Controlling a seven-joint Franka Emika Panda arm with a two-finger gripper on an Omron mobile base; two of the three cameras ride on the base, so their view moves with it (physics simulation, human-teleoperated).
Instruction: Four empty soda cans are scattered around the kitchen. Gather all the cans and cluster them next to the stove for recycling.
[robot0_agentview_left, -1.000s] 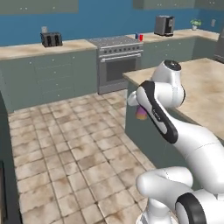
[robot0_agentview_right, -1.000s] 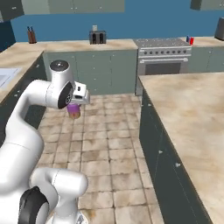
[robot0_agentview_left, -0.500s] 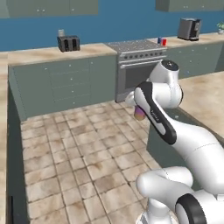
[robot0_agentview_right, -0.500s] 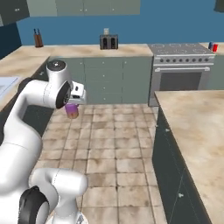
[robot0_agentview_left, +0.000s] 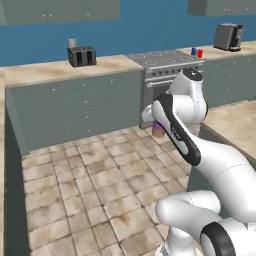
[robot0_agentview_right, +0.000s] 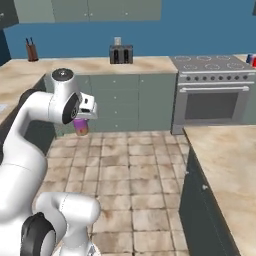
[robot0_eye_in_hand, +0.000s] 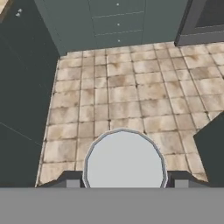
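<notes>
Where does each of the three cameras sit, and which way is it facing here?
Left base view: behind the arm's left, facing the stove wall; white arm rises lower right, carrying a purple-pink can.
Right base view: behind the arm's right, same stove, toaster and can; arm lower left.
Hand view: on the hand, looking down at floor tiles; gripper closed around the can's silver top.

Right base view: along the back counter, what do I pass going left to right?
Knife block → toaster → stove → soda cans at the right edge.
</notes>
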